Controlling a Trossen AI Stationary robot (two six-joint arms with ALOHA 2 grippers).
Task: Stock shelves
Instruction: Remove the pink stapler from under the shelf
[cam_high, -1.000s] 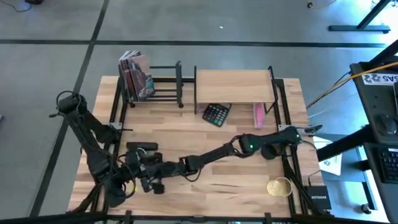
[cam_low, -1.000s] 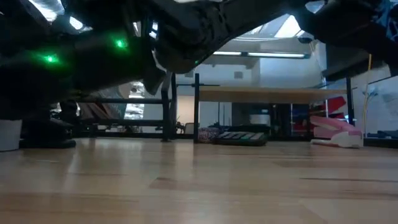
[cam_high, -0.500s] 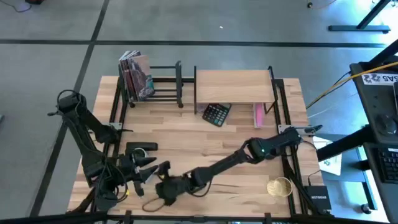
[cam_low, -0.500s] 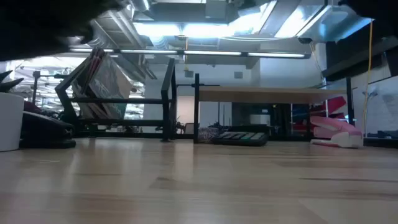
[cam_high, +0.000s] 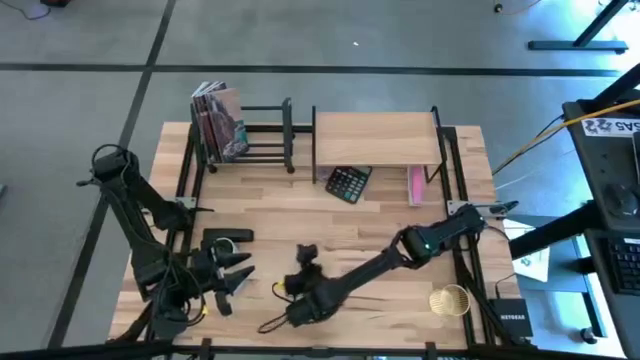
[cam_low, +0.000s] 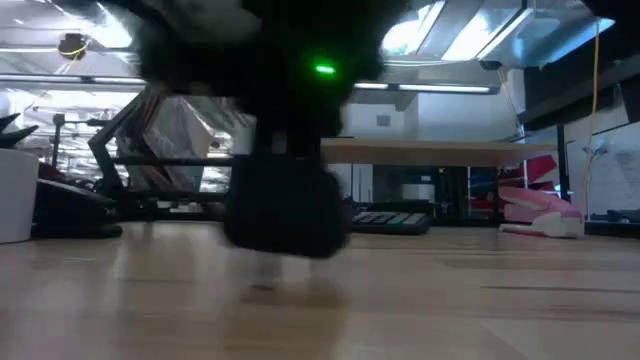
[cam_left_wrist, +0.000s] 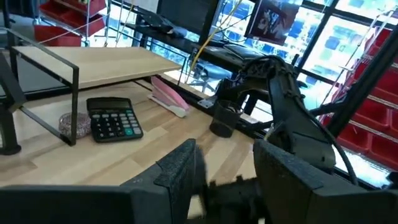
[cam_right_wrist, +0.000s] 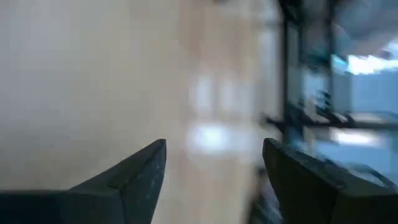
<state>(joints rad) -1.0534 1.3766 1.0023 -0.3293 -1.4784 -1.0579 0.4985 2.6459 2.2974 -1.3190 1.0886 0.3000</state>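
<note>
Shelves: wood board shelf (cam_high: 376, 137) & black rack (cam_high: 262, 133) at surface's far edge.
Left jaws (cam_high: 232, 277): apart, empty, near front-left.
Right jaws (cam_high: 305, 256): apart, empty (mid-surface, blurred).
Risk: arms close together; a fast swing could clip left jaws or calculator (cam_high: 348, 183).

L gripper (cam_high: 240, 275) open, front-left | R gripper (cam_high: 303, 254) prob. open, mid-front

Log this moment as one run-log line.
left gripper: open, near table's front-left, empty | right gripper: open, empty, front-centre | book rack: books at left end | board shelf: top bare; calculator, pink stapler beneath
</note>
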